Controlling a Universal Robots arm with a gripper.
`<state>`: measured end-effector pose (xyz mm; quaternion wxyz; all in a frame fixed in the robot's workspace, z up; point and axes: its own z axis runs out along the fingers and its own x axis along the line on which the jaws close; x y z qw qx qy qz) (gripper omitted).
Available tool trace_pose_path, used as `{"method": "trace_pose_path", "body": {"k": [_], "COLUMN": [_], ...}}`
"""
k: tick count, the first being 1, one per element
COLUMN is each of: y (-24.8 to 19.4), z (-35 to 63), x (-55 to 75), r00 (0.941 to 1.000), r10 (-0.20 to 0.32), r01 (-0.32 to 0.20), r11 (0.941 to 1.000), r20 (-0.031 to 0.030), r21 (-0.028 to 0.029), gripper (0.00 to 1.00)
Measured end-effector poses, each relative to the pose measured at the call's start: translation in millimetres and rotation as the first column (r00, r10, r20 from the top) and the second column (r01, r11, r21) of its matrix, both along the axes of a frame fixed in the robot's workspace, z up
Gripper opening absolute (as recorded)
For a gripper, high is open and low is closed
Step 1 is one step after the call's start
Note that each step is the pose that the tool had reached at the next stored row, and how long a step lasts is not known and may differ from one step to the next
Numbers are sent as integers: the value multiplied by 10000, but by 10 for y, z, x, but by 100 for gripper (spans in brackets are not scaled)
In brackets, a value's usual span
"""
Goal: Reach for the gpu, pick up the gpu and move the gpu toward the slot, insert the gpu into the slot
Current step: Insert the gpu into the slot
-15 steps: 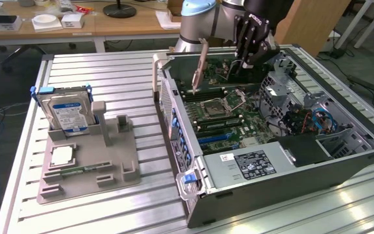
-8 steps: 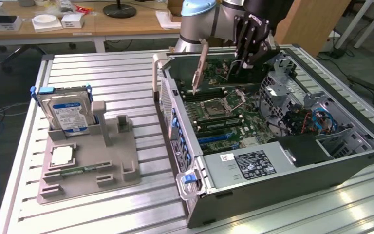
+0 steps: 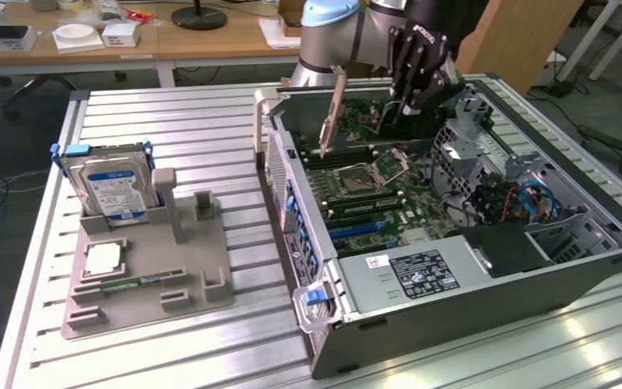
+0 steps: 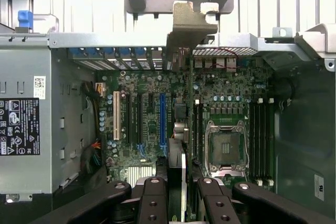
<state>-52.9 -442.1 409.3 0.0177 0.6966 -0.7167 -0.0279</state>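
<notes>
**Card in the pincer, upright over the open case**

From my station I see the arm point(image 3: 333, 32) coming down from the far side of the table point(image 3: 181, 113), its wrist above the far end of the computer case point(image 3: 484, 316). The gripper point(image 3: 403, 105) points down into the case. Its fingers are clamped on the gpu point(image 3: 356, 113), one on each face of the card.

The card stands on edge, and its metal bracket is at the end toward the exterior view's left, close to the case's rear wall. My wrist camera looks straight down the gripper point(image 4: 178, 182) and sees the gpu point(image 4: 177, 150) edge-on as a thin dark line. The bracket end reaches the rim of the case.

The slot point(image 4: 163, 119) is a blue strip on the green motherboard, bare along its whole length. The card runs parallel to it and just beside it, between the slot and the processor socket point(image 4: 226, 148). In the exterior view the slot point(image 3: 356, 228) lies on the near side of the processor socket point(image 3: 359, 174), apart from the card.
</notes>
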Motion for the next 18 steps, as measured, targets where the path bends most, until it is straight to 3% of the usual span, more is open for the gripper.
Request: {"method": "trace_pose_path", "body": {"k": [18], "y": [0], "z": [-37], "x": [0], "r00": [10000], "r10": [0], "r01": [0], "r11": [10000], "r20": [-1], "r21": [-2], "gripper": [26]}}
